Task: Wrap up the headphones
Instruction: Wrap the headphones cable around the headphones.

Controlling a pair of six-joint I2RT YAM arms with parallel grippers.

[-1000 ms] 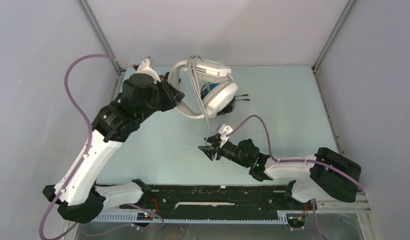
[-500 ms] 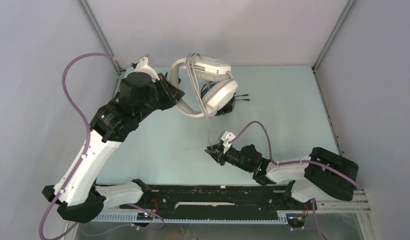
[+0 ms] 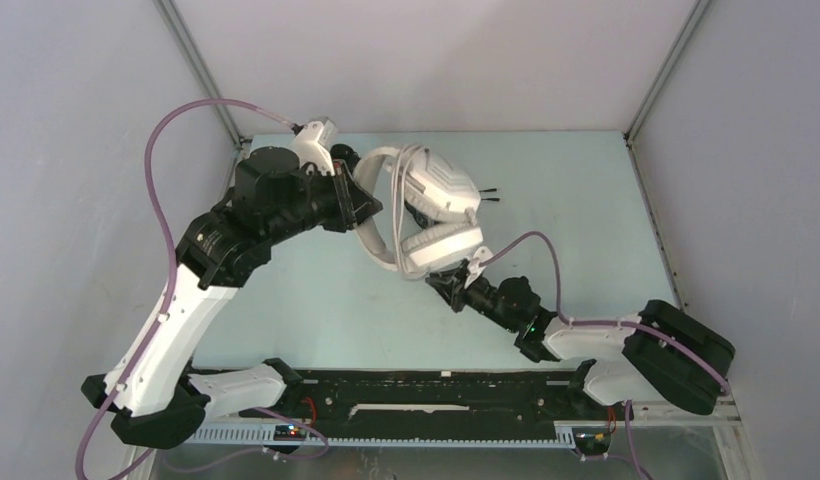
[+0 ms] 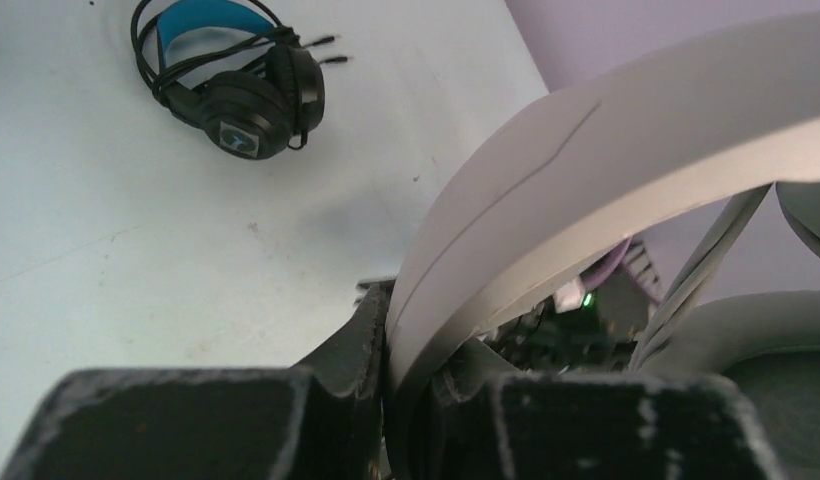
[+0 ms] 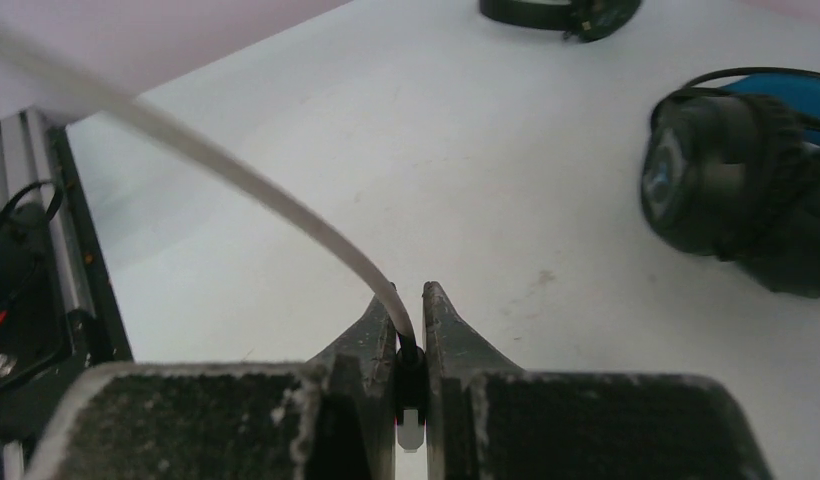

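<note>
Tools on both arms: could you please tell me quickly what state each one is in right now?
Left tool: closed on the white headphones' headband.
Right tool: closed on the white cable.

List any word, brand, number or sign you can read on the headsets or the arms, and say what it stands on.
No legible text in any view.
Black headset with a blue headband: a small pale square mark on its ear cup, too blurred to read.
Large white over-ear headset: no print visible.
Arms: no readable labels.
</note>
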